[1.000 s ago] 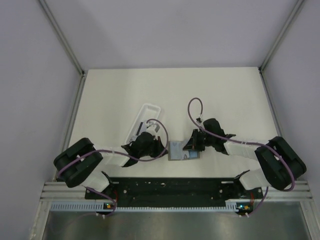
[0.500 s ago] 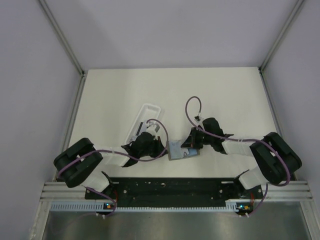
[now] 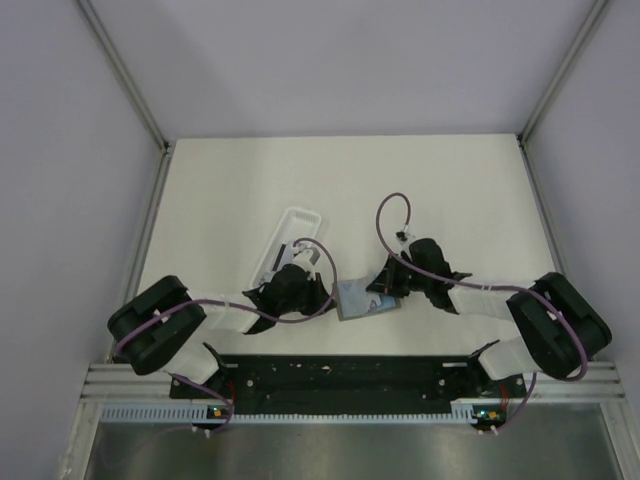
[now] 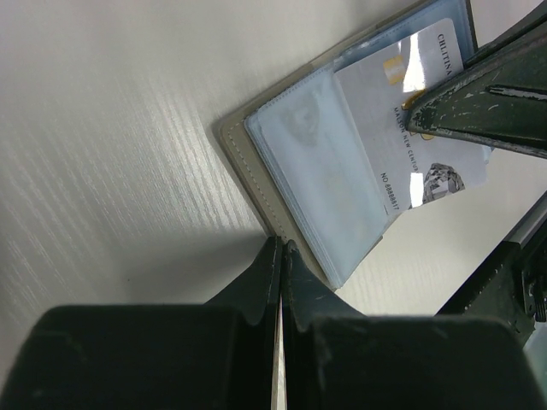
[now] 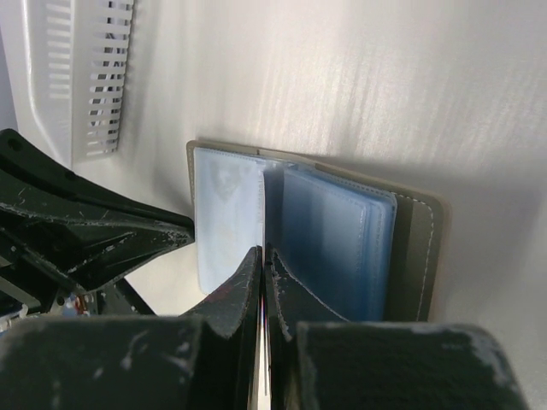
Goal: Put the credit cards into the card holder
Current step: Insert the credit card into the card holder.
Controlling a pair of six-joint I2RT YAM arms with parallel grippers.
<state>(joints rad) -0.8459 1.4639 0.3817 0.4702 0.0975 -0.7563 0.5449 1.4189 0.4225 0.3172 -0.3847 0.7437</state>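
Card holder [image 3: 362,300] now sits skewed as right gripper [image 5: 261,252], clenched on a credit card [image 4: 376,128], pushes in (left gripper [image 4: 280,246] clenched, tips at its edge).

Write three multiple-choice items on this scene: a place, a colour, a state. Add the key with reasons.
1. Where does the card holder lie?
A. in the white tray
B. between the left gripper and the right gripper
C. held in the air
2. What colour are its inner pockets?
A. red
B. yellow
C. pale blue
3. How is the left gripper?
A. shut
B. wide open
C. half open
Key: B, it lies between them in the top view; C, both wrist views show pale blue sleeves; A, its fingers meet in its wrist view.
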